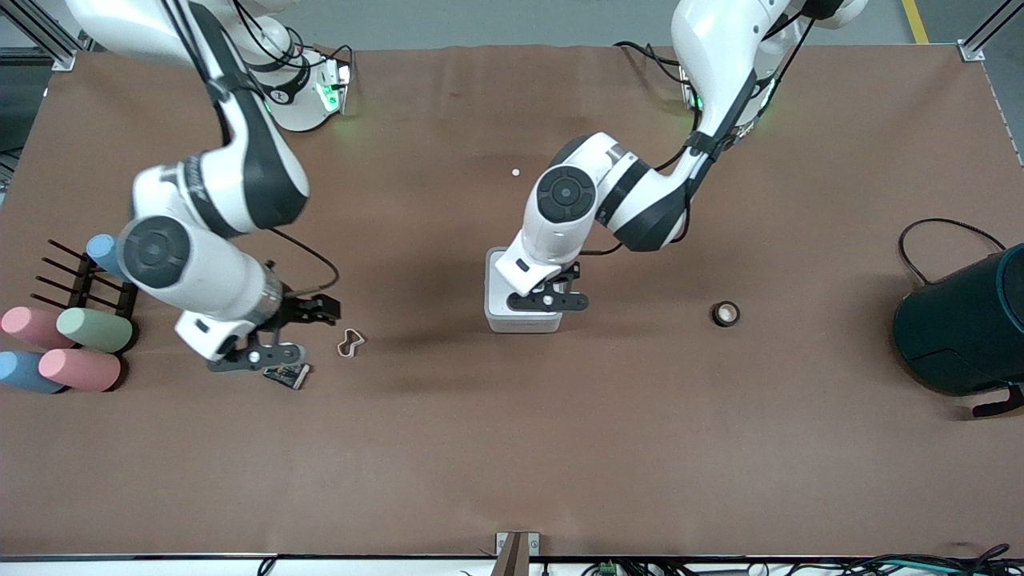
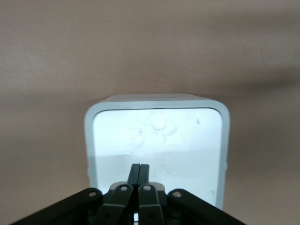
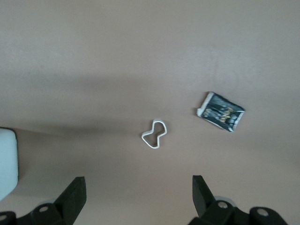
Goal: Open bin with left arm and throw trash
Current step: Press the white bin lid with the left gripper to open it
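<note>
The bin (image 1: 524, 322) is a small white-grey box at mid-table, and its flat white lid (image 2: 187, 140) lies down on it. My left gripper (image 1: 560, 292) hangs over the lid, fingers shut together with nothing between them (image 2: 139, 168). My right gripper (image 1: 308, 332) is open and high over the table toward the right arm's end (image 3: 138, 187). Close by it lie the beige rubber band (image 1: 350, 342) (image 3: 154, 134) and the dark printed packet (image 1: 290, 375) (image 3: 220, 112). The black tape ring (image 1: 726, 314) rests on the table between the bin and the left arm's end.
A large dark teal container (image 1: 968, 328) with a cable stands at the left arm's end. Several pastel cylinders (image 1: 80, 368) and a black rack (image 1: 88, 280) sit at the right arm's end. A corner of the bin (image 3: 7, 161) shows in the right wrist view.
</note>
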`<state>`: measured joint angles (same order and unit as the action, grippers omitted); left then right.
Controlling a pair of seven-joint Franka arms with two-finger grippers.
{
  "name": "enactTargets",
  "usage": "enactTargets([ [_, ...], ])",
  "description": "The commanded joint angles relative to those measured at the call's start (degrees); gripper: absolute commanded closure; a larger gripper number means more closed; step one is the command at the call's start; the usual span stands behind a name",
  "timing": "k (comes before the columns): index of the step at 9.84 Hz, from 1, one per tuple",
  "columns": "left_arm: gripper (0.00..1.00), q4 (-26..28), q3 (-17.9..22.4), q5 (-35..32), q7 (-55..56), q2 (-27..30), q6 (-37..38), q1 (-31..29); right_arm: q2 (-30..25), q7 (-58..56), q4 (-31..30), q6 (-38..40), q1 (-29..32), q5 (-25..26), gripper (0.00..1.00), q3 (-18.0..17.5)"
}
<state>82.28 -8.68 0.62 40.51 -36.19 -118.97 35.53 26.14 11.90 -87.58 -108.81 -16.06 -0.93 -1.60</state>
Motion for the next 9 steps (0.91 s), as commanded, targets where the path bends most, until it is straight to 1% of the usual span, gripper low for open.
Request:
enactTargets([
  [1, 1.0, -2.65, 0.42, -0.62, 0.19, -3.18, -0.98, 0.76, 3.65, 1.64, 0.48, -0.53, -0.81, 0.4, 0.0, 0.19],
  [2, 1.0, -2.65, 0.59, -0.71, -0.16, -4.58, -2.74, 0.68, 4.27, 1.64, -0.22, -1.92, -1.34, 0.49, 0.0, 0.28],
  [3, 1.0, -2.65, 0.86, -0.71, -0.34, -5.46, -4.15, 0.59, 4.27, 1.73, -4.4, -7.07, -0.38, 0.41, 0.0, 0.28],
  [4, 1.0, -2.65, 0.77, -0.71, -0.17, -6.17, -4.42, 0.59, 4.19, 1.9, -9.84, -13.82, 0.41, -0.12, 0.0, 0.2],
  [5, 1.0, -2.65, 0.86, -0.71, 0.01, -6.52, -4.42, 0.76, 4.27, 2.34, -11.54, -16.32, 1.29, -1.17, 0.0, 0.19],
  [6, 1.0, -2.56, 0.86, -0.8, -0.17, -6.0, -4.25, 0.68, 4.62, 2.34, -11.73, -16.52, 2.43, -1.78, 0.0, 0.19],
  [7, 1.0, -2.65, 0.86, -0.89, -0.34, -4.26, -3.2, -0.11, 5.15, 2.34, -12.0, -16.61, 2.18, -2.14, 0.0, 0.19],
  [8, 1.0, -2.73, 0.95, -0.8, -0.43, -2.41, -0.24, -0.9, 5.24, 2.34, -13.57, -18.79, 2.0, -2.75, 0.0, 0.19],
  [9, 1.0, -3.52, 0.95, -0.8, -1.39, -0.13, 4.41, -2.47, 5.33, 2.34, -15.41, -21.68, 2.0, -2.76, 0.0, 0.19],
])
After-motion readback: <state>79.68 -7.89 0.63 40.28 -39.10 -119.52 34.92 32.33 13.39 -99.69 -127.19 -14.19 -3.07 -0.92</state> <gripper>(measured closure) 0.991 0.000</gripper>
